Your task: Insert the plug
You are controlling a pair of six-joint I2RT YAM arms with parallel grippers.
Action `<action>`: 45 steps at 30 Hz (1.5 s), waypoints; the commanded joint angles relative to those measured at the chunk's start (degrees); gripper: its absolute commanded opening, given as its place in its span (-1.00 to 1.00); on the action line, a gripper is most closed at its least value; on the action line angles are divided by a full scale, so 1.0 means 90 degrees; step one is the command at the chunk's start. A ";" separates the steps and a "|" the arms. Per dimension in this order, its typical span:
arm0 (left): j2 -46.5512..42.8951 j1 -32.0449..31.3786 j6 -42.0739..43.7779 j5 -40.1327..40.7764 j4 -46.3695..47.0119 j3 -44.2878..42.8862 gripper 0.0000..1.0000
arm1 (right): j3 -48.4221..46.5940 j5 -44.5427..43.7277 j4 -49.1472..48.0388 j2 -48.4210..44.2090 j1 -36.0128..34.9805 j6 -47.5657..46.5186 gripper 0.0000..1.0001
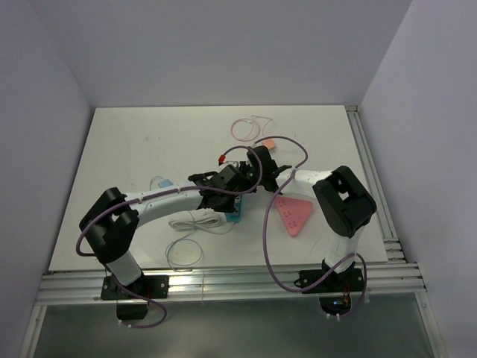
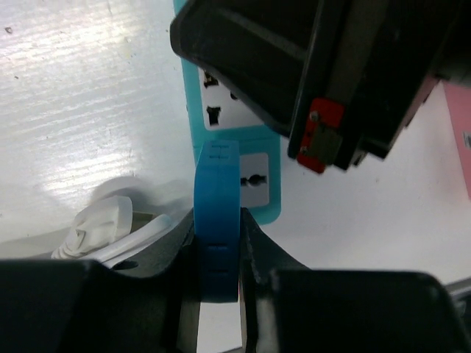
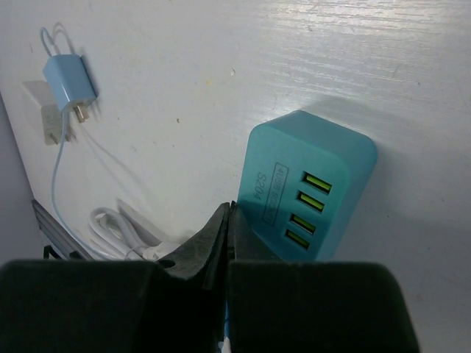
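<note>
Item: blue plug (image 2: 215, 187), one, upright and clamped between the fingers of the left gripper (image 2: 218, 228), hanging just above the near end of the teal power strip (image 2: 221, 125), beside a socket face. Right gripper (image 3: 228, 220): fingers pressed together at the strip's end; whether anything thin is nipped between them cannot be told. Its black body, with a red tab, overhangs the far part of the strip and covers most of the sockets; three socket faces show, two only in part. Strip end: four green USB ports. Surroundings on the white table (image 1: 134, 149): one coiled white cable (image 1: 195, 221) left of the strip; one light-blue charger (image 3: 68, 82) with two prongs and a thin lead, further left; one pink triangular pad (image 1: 293, 216) to the right; thin pink wire loops (image 1: 248, 127) and one small orange piece (image 1: 268, 144) on the far side. From above, both grippers and the plug are masked by the arms' wrists.
</note>
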State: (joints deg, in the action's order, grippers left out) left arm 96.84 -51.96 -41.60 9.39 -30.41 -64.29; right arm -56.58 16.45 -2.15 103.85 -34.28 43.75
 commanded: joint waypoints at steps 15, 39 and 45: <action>0.1018 -0.0769 -0.1325 0.0597 0.0508 0.1771 -0.99 | 0.0583 -0.0665 0.1333 0.0609 -0.0117 -0.0300 -1.00; -0.0895 -0.0544 -0.0133 0.1144 0.0645 0.1343 0.55 | 0.0593 -0.0558 0.1353 0.0336 -0.0097 -0.0329 -1.00; -0.1628 -0.0662 0.0325 0.1233 0.0752 0.1333 0.68 | 0.0350 -0.0451 0.1381 0.0014 0.0000 -0.0397 -1.00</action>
State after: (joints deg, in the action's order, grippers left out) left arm 85.97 -57.32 -42.24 19.03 -22.61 -51.96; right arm -53.91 15.90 1.28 104.33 -35.22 43.33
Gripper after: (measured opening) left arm 0.833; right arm 0.004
